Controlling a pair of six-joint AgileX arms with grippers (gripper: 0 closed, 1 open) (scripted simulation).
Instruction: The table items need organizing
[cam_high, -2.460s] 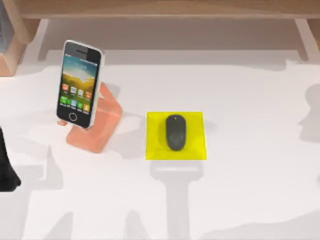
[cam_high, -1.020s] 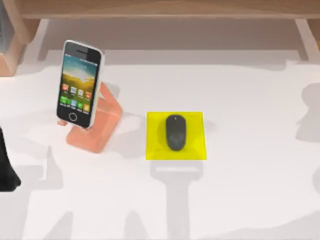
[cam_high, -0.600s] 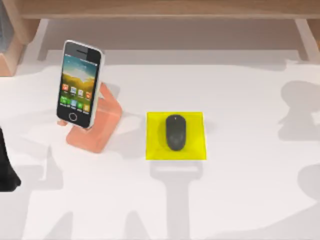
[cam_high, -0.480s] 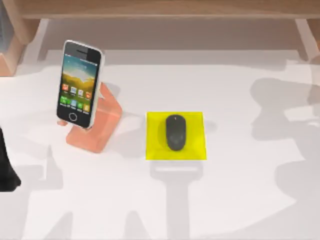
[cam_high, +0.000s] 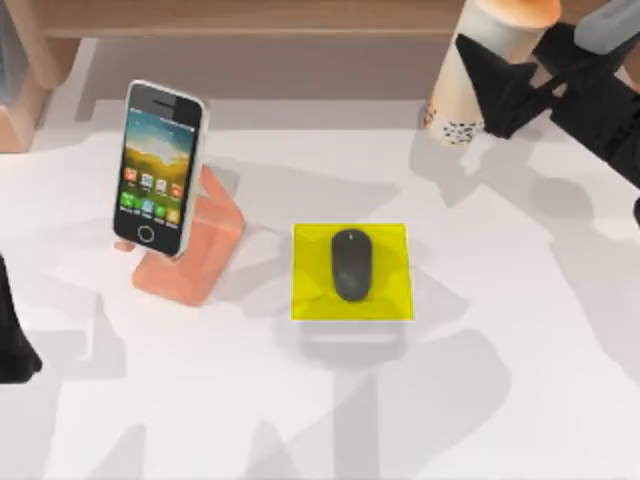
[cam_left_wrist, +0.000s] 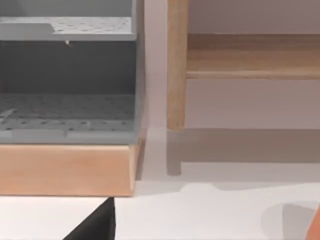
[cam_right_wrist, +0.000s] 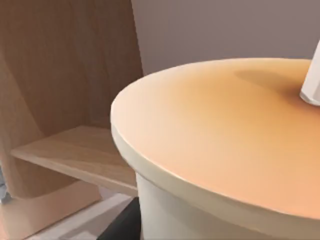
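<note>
Right end effector (cam_high: 492, 88) at the far right corner of the bench (cam_high: 500, 400), clenched on a tall beige cup (cam_high: 462, 80) with an orange lid (cam_right_wrist: 225, 125). Cup about upright, base near the back edge; can't tell if it touches the surface.

Task items look sorted already:
- phone (cam_high: 160, 165) propped upright on the salmon stand (cam_high: 200, 255), far left
- mouse (cam_high: 352, 263) centred on the yellow pad (cam_high: 310, 300), mid-bench

Step in hand, best guess: placing the cup. To do it well:
- keep the cup level while lowering, since a tilted base tips on contact
- set down on bare bench right of the pad, well apart from the mouse
- release only once the base sits flat, then retract straight up past the lid

In the way: wooden frame (cam_high: 250, 15) close behind the cup, so little room to swing backward. Pad and mouse the nearest obstacles toward the middle; keep the arm's sweep off them.

Left arm (cam_high: 12, 345) parked at the bench's left edge, well apart from the phone.
</note>
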